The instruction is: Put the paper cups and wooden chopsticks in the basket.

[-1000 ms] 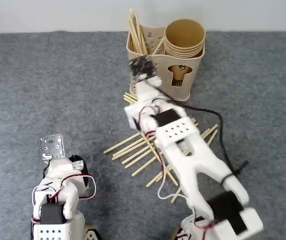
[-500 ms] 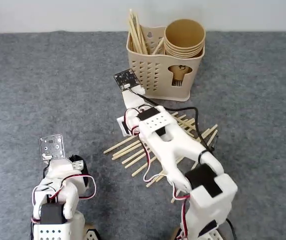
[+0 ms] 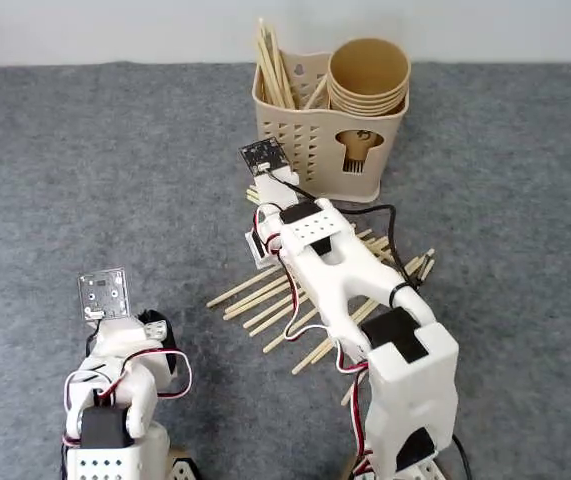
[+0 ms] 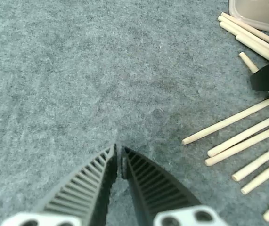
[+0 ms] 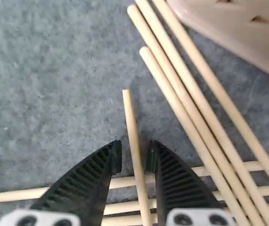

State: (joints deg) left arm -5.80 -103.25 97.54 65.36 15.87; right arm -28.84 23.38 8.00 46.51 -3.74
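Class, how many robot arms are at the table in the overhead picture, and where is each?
2. The left arm sits at the near left over bare carpet. The right arm extends over the loose chopsticks toward the basket. None seems hidden.

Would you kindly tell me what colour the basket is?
The basket is beige, clearest in the high view.

right gripper (image 5: 134, 157): jaws apart, astride one chopstick (image 5: 130, 117) | other chopsticks (image 5: 186, 108) beside basket (image 5: 233, 28) | grey mat (image 5: 44, 70)
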